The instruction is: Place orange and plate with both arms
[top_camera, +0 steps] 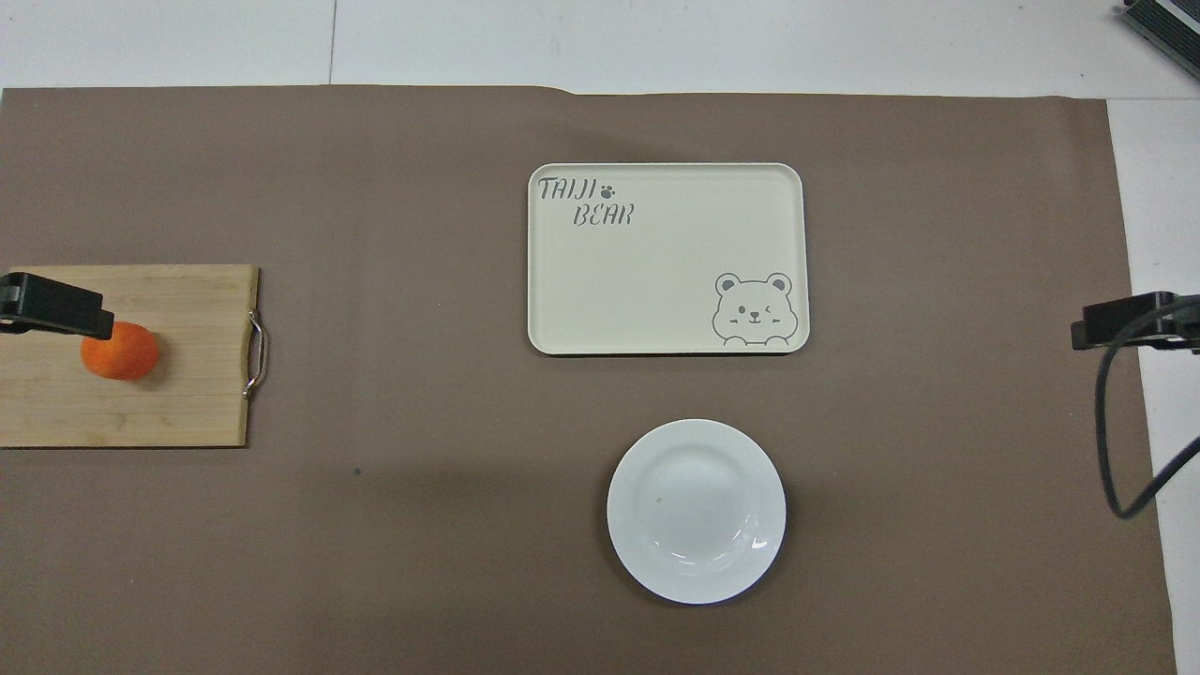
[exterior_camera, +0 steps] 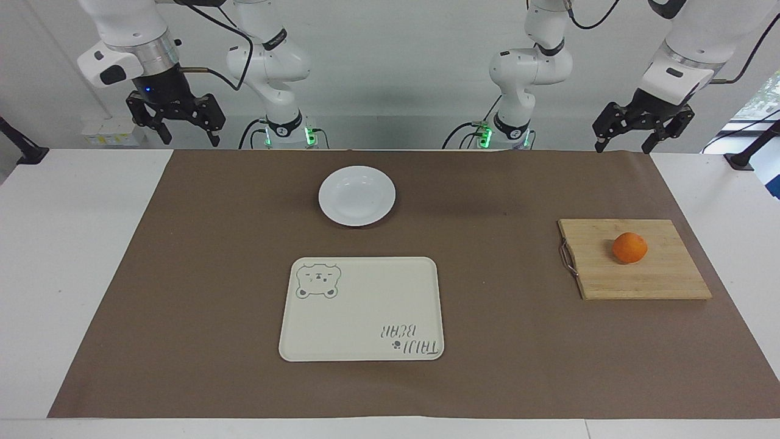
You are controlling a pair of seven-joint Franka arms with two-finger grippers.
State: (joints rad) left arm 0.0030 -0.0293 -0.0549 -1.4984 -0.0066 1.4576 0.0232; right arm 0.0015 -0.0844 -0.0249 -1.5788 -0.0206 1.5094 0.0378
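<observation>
The orange [exterior_camera: 629, 247] lies on a bamboo cutting board [exterior_camera: 664, 277] toward the left arm's end of the table; it also shows in the overhead view [top_camera: 120, 352]. The white plate [exterior_camera: 357, 195] sits mid-table, nearer to the robots than the cream bear tray [exterior_camera: 365, 317]; the plate [top_camera: 696, 510] is empty. My left gripper [exterior_camera: 631, 143] hangs open and empty, high over the cutting board. Its tip [top_camera: 52, 305] overlaps the orange's edge from above without touching it. My right gripper [exterior_camera: 190, 137] hangs open and empty over the mat's side at the right arm's end.
The cream tray [top_camera: 666, 281] is empty. The cutting board [top_camera: 187, 394] has a metal handle [top_camera: 255, 354] on the side toward the table's middle. A brown mat [exterior_camera: 499, 341] covers most of the white table. A black cable [top_camera: 1111, 441] hangs by the right gripper's tip [top_camera: 1125, 319].
</observation>
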